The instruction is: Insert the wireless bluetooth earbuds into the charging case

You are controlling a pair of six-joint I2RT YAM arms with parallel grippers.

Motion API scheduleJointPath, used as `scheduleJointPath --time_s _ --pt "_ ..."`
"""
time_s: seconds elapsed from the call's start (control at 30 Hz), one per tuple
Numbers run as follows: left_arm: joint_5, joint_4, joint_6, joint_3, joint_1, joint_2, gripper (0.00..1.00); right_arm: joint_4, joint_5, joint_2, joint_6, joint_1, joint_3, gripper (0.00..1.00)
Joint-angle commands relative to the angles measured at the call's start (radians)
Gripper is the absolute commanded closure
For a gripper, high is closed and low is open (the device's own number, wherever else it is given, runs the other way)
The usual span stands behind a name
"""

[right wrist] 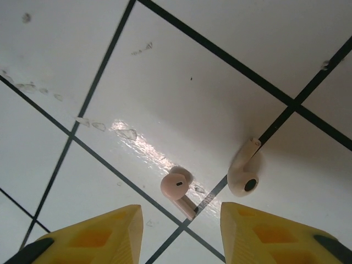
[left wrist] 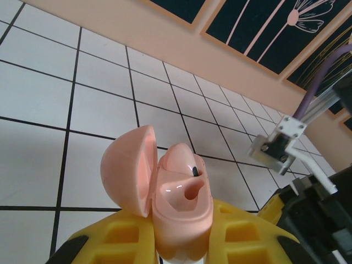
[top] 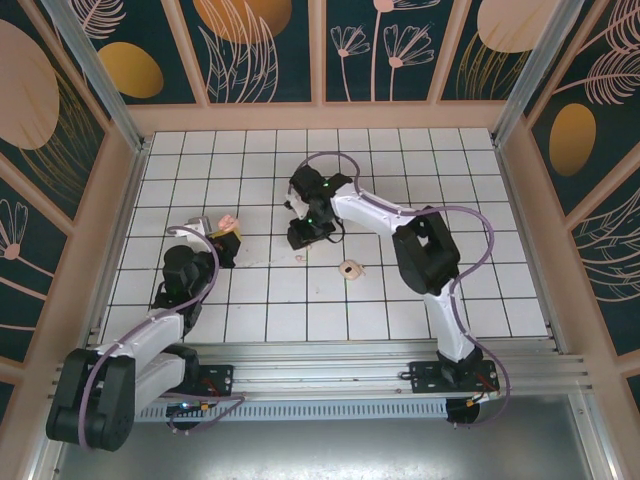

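While the pink charging case point(left wrist: 179, 203) is being pinched, its lid hanging open, between the yellow fingers point(left wrist: 110, 242) of the left gripper point(left wrist: 181, 245), the right gripper point(right wrist: 179, 223) is being held with fingers spread, nothing between them, just short of one earbud point(right wrist: 177, 186) and a second earbud point(right wrist: 243, 177) lying close together on the white tiled table point(right wrist: 165, 82)

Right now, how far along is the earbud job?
Done: the charging case is open, lid swung aside, and clamped in the left gripper. In hand: the right gripper hovers open just above the earbuds, gripping neither. Left: both earbuds lie on the table, so each has to be picked up and seated in the case.
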Motion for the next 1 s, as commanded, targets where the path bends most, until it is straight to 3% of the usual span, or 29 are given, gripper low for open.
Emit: scheduleJointPath --time_s 0.0,0.4,0.97 --pt "0.037 0.049 -0.032 0.013 0.011 0.009 0.98 -0.055 0.034 0.032 -0.048 0.014 0.048 0.57" --pt "0.045 0.041 -0.034 0.028 0.017 0.014 0.98 -0.047 0.051 0.097 -0.088 0.055 0.077 0.57" --pt "0.048 0.02 -0.012 0.04 0.021 -0.012 0.97 -0.035 0.182 0.122 -0.084 0.085 0.063 0.64"
